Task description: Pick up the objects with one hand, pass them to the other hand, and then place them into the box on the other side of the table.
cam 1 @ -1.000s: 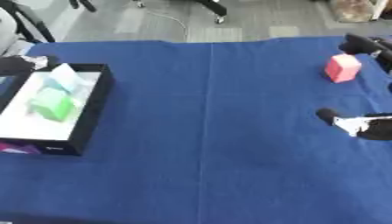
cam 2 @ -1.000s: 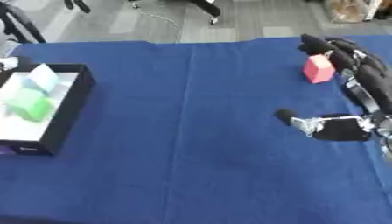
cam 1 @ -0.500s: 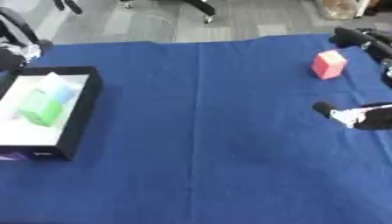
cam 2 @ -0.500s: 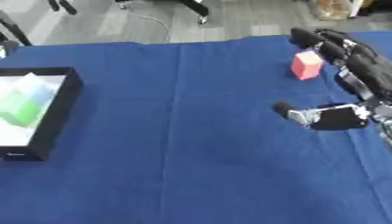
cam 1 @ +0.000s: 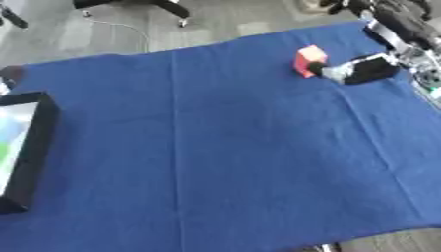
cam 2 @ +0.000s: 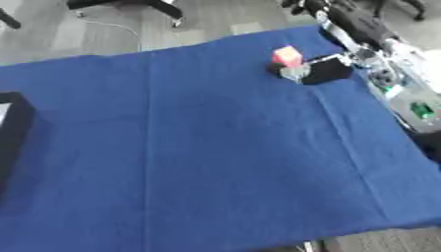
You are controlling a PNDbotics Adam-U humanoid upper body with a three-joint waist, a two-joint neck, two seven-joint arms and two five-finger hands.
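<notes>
A pink-red block (cam 1: 306, 57) stands on the blue cloth at the far right. My right hand (cam 1: 363, 71), black and silver, reaches in from the right. Its fingers stretch toward the block's near right side and the thumb tip overlaps it in view, but well above the table. I see no finger curled round the block. The black box (cam 1: 34, 145) sits at the left edge, cut off by the view, with pale green contents showing inside. A dark blurred shape (cam 1: 9, 75) above the box may be my left hand; its fingers cannot be made out.
The blue cloth (cam 1: 215, 147) covers the whole table. Grey floor and chair legs (cam 1: 172, 7) lie beyond the far edge. My right arm (cam 2: 362, 29) runs along the table's right side, with a green circuit board on the hand.
The camera has swung, pushing the box to the left edge. My right hand is still high above the table, but has moved so that its thumb overlaps the pink-red block in view.
</notes>
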